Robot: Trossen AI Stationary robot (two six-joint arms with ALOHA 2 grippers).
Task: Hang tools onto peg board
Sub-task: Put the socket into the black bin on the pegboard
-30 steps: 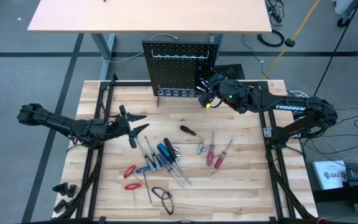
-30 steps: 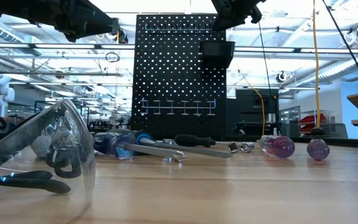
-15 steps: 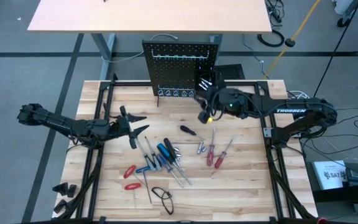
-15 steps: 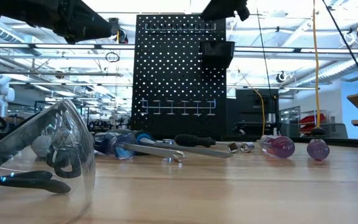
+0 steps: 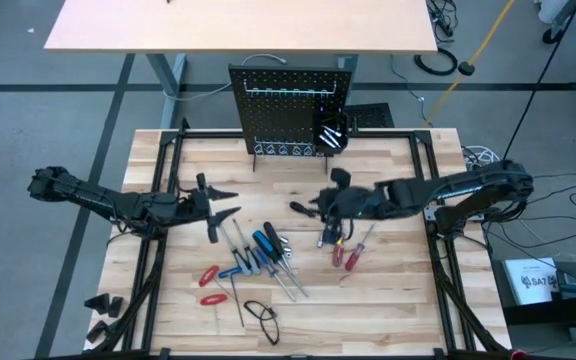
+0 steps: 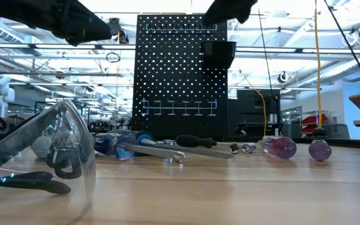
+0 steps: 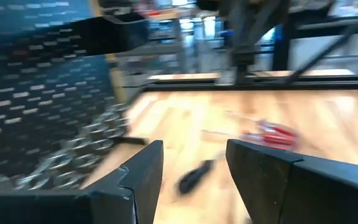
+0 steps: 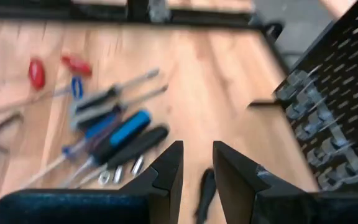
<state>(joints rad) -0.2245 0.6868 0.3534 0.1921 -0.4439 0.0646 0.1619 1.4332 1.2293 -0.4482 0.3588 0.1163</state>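
The black peg board (image 5: 290,110) stands upright at the table's far edge, with a small black bin (image 5: 330,133) on its right side. The tools lie loose on the table's middle. They include a black-handled screwdriver (image 5: 295,207), blue-handled screwdrivers (image 5: 268,245), red-handled screwdrivers (image 5: 348,250), silver bits (image 5: 323,238) and red-handled hex keys (image 5: 208,285). My right gripper (image 5: 318,207) hovers over the black-handled screwdriver (image 8: 205,186), fingers slightly apart (image 8: 197,165), with nothing between them. My left gripper (image 5: 226,201) stands open (image 7: 194,168) above the table's left half, pointing toward the tools.
Clear safety glasses (image 5: 261,315) lie near the table's front edge and fill the low view's left foreground (image 6: 36,156). A black frame rail (image 5: 423,190) runs along each side of the table. Bare wood shows between the tools and the peg board.
My right gripper has left the peg board's bin. It has swung toward the table's near edge and down, tipping its fingers downward, and now hangs over the black-handled screwdriver. The tools have not moved.
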